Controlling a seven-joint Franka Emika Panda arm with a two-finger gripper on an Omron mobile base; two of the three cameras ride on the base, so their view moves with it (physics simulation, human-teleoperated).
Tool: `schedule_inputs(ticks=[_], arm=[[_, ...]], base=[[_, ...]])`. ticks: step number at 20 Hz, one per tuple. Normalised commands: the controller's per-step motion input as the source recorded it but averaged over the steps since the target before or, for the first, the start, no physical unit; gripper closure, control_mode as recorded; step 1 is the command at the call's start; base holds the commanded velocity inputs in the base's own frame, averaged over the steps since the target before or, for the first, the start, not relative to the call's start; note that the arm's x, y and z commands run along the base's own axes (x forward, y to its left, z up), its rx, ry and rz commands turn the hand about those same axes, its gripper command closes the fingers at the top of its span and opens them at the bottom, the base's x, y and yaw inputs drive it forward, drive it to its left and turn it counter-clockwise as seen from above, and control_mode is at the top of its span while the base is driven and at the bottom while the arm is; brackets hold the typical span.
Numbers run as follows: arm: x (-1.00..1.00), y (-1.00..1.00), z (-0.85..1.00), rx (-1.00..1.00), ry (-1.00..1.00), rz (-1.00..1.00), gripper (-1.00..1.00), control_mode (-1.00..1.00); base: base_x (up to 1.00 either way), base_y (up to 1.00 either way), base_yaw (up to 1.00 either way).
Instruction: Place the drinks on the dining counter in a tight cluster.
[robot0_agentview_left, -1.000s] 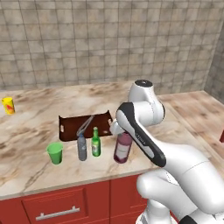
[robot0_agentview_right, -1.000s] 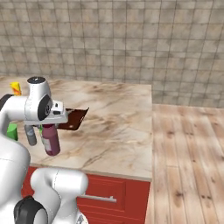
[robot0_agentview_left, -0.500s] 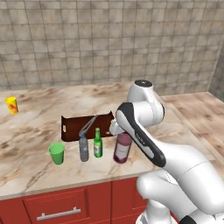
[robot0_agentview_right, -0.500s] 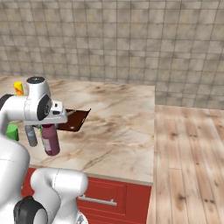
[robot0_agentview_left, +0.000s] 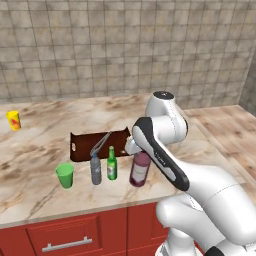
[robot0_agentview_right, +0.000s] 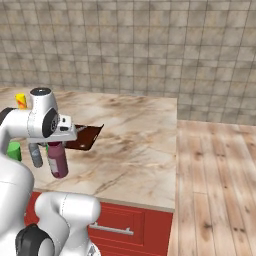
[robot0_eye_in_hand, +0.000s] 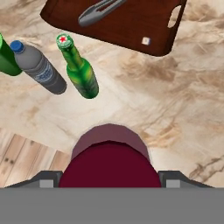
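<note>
Three bottles stand upright on the marbled desk (robot0_agentview_left: 45, 135): one maroon juice bottle (robot0_agentview_left: 140, 169) with a dark-red cap, one small green glass bottle (robot0_agentview_left: 112, 164) with a red-and-white cap and a label, and one slim grey bottle (robot0_agentview_left: 95, 169) with a blue cap. Two cups are present, a green cup (robot0_agentview_left: 65, 175) and a yellow cup (robot0_agentview_left: 14, 120). One dark brown tray (robot0_agentview_left: 82, 145) carries a pair of grey tongs (robot0_agentview_left: 100, 144).

The tool (robot0_eye_in_hand: 109, 175) sits directly above the maroon juice bottle, whose cap lies between the two spread fingertips (robot0_eye_in_hand: 46, 180); whether they press on the bottle or stand clear of it cannot be told. In the hand view the green glass bottle stands just beyond the tool, the grey bottle beside that, and the green cup farther out on the same side. The tray lies beyond the bottles, away from the tool. The yellow cup stands well apart, near the tiled wall (robot0_agentview_left: 100, 50).
</note>
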Motion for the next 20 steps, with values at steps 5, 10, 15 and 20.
schedule_inputs(ticks=[5, 10, 15, 20], arm=[[0.12, -0.08, 0.00, 0.00, 0.02, 0.00, 1.00, -1.00], [0.38, -0.14, 0.00, 0.01, 0.06, 0.00, 1.00, -1.00], [0.37, -0.01, 0.00, 0.01, 0.00, 0.00, 1.00, -1.00], [0.38, 0.14, 0.00, 0.00, 0.00, 0.00, 1.00, -1.00]], base=[[0.08, -0.06, 0.00], [0.00, 0.00, 0.00], [0.00, 0.00, 0.00], [0.00, 0.00, 0.00]])
